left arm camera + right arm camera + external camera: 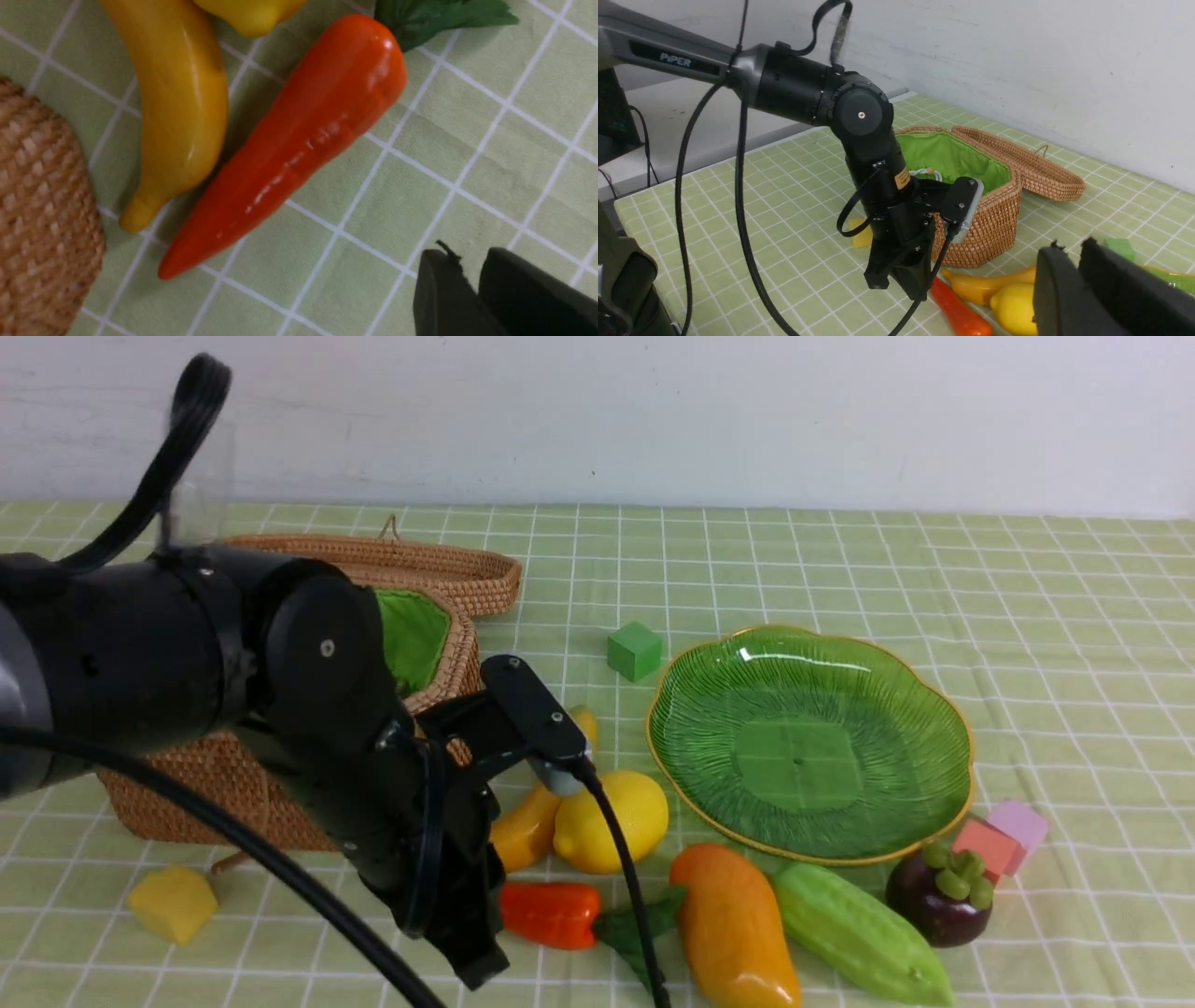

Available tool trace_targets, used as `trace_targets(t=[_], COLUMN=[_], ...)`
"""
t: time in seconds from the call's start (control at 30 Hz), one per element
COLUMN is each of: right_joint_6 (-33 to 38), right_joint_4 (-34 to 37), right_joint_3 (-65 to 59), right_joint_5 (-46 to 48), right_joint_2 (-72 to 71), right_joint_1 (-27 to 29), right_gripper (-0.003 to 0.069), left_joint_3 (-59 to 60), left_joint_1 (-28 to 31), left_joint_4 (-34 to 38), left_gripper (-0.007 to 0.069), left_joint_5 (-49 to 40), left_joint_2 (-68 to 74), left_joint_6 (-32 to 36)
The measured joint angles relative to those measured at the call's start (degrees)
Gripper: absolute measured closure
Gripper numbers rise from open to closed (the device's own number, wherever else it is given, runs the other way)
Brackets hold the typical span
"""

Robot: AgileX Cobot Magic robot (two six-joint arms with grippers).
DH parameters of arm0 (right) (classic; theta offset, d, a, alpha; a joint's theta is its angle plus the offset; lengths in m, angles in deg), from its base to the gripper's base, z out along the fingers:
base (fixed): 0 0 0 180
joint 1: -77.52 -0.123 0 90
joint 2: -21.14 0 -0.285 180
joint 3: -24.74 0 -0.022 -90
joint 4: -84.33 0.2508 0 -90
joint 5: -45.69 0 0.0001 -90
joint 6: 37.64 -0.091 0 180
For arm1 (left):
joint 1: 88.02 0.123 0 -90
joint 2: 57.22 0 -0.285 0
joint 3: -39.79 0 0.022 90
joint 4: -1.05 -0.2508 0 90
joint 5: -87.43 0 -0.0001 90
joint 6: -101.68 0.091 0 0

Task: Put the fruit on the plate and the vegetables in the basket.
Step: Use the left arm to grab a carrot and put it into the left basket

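Bending steeply down, the left arm hangs its pincer (478, 963), closed and empty, just beside the carrot (549, 914).

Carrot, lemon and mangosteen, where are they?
Carrot (289, 149): left wrist view, middle of its orange body.
Lemon (644, 812): front view, its right side.
Mangosteen (924, 910): front view, purple body below the cap.

Your room at the carrot (289, 144) is on its near flank, where the left fingers (444, 298) hang over bare worktop (373, 219). The far flank is crowded: the banana (182, 102) lies just beside it, the lemon (611, 821) by the leaves. The basket (233, 784) wall blocks past the tip, the mango (733, 924) past the leaves. Mango, gourd (859, 933) and mangosteen (938, 901) line the near rim of the plate (808, 737).
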Motion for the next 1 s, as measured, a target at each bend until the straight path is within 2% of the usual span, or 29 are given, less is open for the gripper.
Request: trace_targets(t=[0.17, 0.27, 0.5, 0.8, 0.9, 1.0], right_joint_6=[0.00, 0.00, 0.00, 0.00, 0.00, 0.00], right_joint_4=[0.11, 0.11, 0.11, 0.11, 0.11, 0.11], right_joint_3=[0.00, 0.00, 0.00, 0.00, 0.00, 0.00], right_joint_5=[0.42, 0.76, 2.17, 2.41, 2.41, 2.41], right_joint_2=[0.00, 0.00, 0.00, 0.00, 0.00, 0.00], right_joint_1=[0.00, 0.00, 0.00, 0.00, 0.00, 0.00], right_gripper=[0.0580, 0.0580, 0.0580, 0.0580, 0.0580, 0.0580], left_joint_3=[0.00, 0.00, 0.00, 0.00, 0.00, 0.00], left_joint_1=[-0.06, -0.06, -0.06, -0.06, -0.06, -0.06], left_joint_4=[1.42, 0.75, -0.19, -4.80, -5.32, -5.29], left_gripper=[0.0249, 0.0189, 0.0176, 0.0176, 0.0202, 0.0263], left_joint_5=[3.59, 6.51, 14.04, 16.43, 17.38, 17.48], left_joint_2=[2.75, 4.68, 7.76, 13.17, 14.41, 14.99], left_joint_6=[11.82, 17.90, 21.15, 21.35, 21.35, 21.35])
